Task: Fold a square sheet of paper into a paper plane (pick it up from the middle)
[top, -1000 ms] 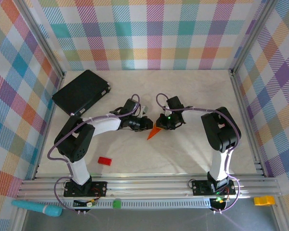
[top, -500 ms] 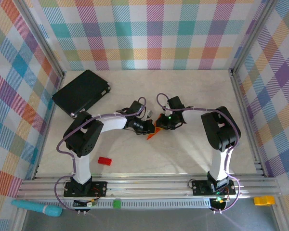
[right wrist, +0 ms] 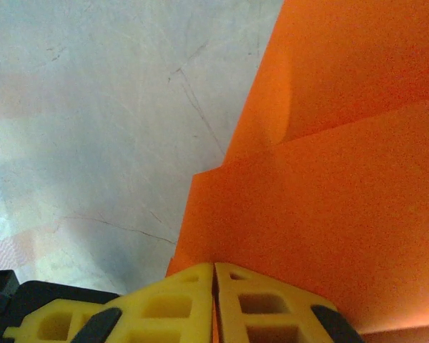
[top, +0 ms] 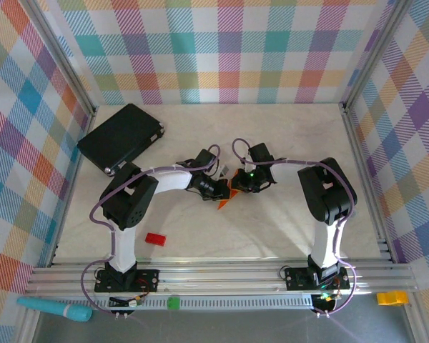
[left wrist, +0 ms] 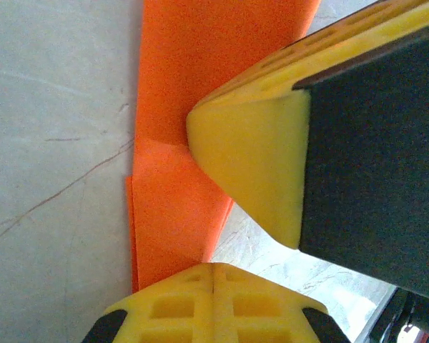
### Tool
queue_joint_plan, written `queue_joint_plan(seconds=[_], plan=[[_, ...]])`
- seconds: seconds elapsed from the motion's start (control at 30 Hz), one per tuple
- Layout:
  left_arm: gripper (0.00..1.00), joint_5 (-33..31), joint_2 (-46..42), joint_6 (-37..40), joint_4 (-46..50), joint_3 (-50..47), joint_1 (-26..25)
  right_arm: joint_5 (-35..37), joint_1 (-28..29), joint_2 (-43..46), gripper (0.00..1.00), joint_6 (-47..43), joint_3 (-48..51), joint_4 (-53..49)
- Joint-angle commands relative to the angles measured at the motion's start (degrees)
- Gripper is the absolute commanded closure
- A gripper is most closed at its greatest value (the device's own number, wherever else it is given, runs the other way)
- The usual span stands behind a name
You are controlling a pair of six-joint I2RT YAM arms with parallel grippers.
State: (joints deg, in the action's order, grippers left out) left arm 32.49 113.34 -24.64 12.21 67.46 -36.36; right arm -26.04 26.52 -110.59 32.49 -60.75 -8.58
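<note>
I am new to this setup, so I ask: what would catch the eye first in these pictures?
A folded orange paper at the middle of the table, with the left gripper and right gripper closed, meeting over it. A black flat case lies far left; a small red block near left.

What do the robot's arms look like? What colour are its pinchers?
The left arm and right arm are black with white tube sections, and a thin purple cable runs along each. The jaws are yellow with square holes, on black bodies.
</note>
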Motion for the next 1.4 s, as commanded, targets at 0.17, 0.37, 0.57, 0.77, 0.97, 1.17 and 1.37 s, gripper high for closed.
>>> queue_joint_plan(seconds=[0.17,0.37,0.57,0.77,0.97,1.17,1.37], plan=[[0.98,-2.3,1.3,2.5,6.1,0.4,-0.6,3.6,0.0,-4.2,0.89,-0.2,1.7,-5.1],[1.00,-2.5,2.0,2.8,7.2,-0.3,-0.6,5.3,0.0,-5.1,0.90,-0.1,1.3,-6.9],[1.00,-2.5,2.0,4.1,8.7,-2.3,-0.6,7.6,0.0,-6.1,0.90,0.2,1.1,-9.1],[1.00,-3.2,-0.1,5.0,10.5,-4.7,-0.5,10.0,0.1,-7.1,0.92,0.7,0.2,-11.5],[1.00,-3.9,-3.5,5.2,12.6,-8.1,-0.5,10.6,0.0,-7.6,0.92,1.2,0.0,-12.0],[1.00,-5.4,-7.4,5.0,14.2,-13.1,-0.5,10.4,0.0,-7.8,0.92,1.3,-0.1,-11.8],[1.00,-2.5,-12.7,3.1,12.3,-15.9,1.2,7.7,0.1,-7.2,0.92,1.6,0.9,-9.9]])
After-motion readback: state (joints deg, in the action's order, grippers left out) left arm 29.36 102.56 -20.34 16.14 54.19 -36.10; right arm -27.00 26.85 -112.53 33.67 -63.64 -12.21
